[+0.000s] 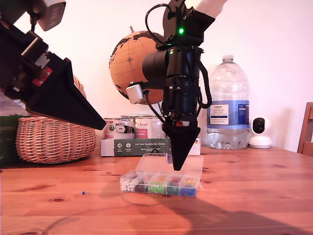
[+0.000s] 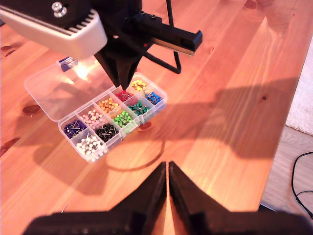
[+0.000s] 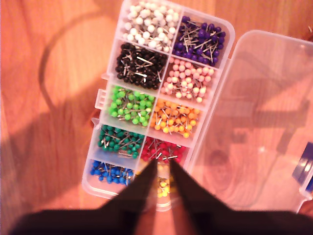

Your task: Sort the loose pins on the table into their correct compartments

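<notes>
At the exterior view's left, the first pincer (image 1: 100, 126) hangs high and idle, its jaws all but together with nothing seen between them. Below it and slightly toward the box, 1 loose blue pin (image 1: 83, 192) lies on the table (image 1: 254, 196); no other loose pins can be made out. Further right, the clear box (image 1: 128, 187) sits open, its compartments full. The second pincer (image 3: 163, 164) points straight down just above it, tips over the red compartment (image 3: 164, 149). Its jaws stand a sliver apart, and whether a pin sits between them cannot be told. This looks like the drop-off step. Next, it would likely rise clear, then go for the blue pin with a fine, low pinch.
</notes>
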Controlling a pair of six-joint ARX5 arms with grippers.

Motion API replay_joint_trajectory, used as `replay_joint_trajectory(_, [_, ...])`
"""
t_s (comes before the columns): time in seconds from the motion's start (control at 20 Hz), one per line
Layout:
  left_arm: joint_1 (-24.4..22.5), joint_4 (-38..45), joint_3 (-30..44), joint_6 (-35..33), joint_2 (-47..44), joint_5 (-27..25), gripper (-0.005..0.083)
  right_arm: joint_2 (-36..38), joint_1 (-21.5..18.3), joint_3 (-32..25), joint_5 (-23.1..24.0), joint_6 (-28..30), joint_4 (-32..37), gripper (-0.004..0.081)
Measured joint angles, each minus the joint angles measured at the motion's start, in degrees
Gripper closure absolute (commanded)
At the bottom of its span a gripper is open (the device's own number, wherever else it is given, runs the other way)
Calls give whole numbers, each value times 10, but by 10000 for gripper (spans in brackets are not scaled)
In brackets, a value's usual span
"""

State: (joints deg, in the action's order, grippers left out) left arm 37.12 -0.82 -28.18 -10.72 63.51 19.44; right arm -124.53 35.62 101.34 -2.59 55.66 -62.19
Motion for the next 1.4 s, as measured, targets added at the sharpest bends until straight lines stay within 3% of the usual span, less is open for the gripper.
replay_joint_trajectory(0.1, [0,0,0,0,0,0,797,0,0,0,0,-17,0,781])
replay_joint_trajectory(0.25, [0,-3,0,0,0,0,797,0,0,0,-1,-124,7,781])
replay_joint_trajectory(0.6, [-2,-7,0,0,0,-3,797,15,0,0,-57,-294,92,782])
replay_joint_trajectory(0.75, [-21,-5,0,0,0,-3,797,53,1,0,-73,-329,112,782])
replay_joint_trajectory(1.0, [-92,14,0,-15,0,-3,797,117,16,-7,-68,-366,175,782])
replay_joint_trajectory(1.2, [-142,22,0,-29,0,18,797,164,40,-90,-42,-394,240,782])
replay_joint_trajectory(1.4, [-153,21,0,-51,0,31,797,224,55,-212,-17,-434,334,782])
